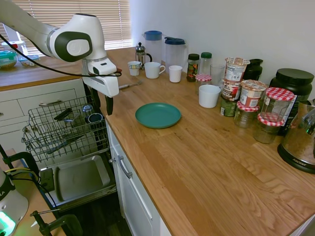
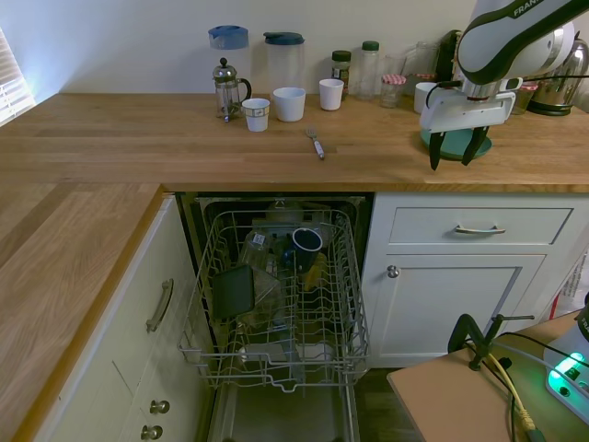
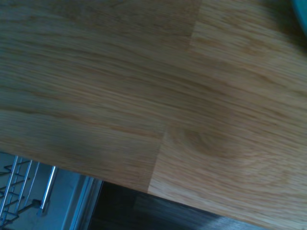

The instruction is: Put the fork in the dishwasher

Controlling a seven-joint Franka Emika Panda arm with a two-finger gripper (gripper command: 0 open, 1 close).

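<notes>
The small silvery fork (image 2: 316, 143) lies flat on the wooden countertop, in front of the white mugs; in the first exterior view only part of the fork (image 1: 130, 86) shows past the arm. My gripper (image 2: 454, 153) hangs open and empty over the counter's front edge, well to the side of the fork, close to a teal plate (image 1: 158, 115). The gripper (image 1: 102, 104) points down. The dishwasher stands open below the counter, its grey wire rack (image 2: 276, 295) pulled out over the dropped steel door (image 1: 78, 178). The wrist view shows counter wood (image 3: 158, 96) and a rack corner (image 3: 19, 187).
White mugs (image 2: 289, 103), a French press (image 2: 230, 89) and two jugs stand behind the fork. Jars and bottles (image 1: 246, 98) crowd the counter's far side. The rack (image 1: 64, 128) holds a dark mug, a dark square dish and other dishes. White drawers (image 2: 479, 226) flank the dishwasher.
</notes>
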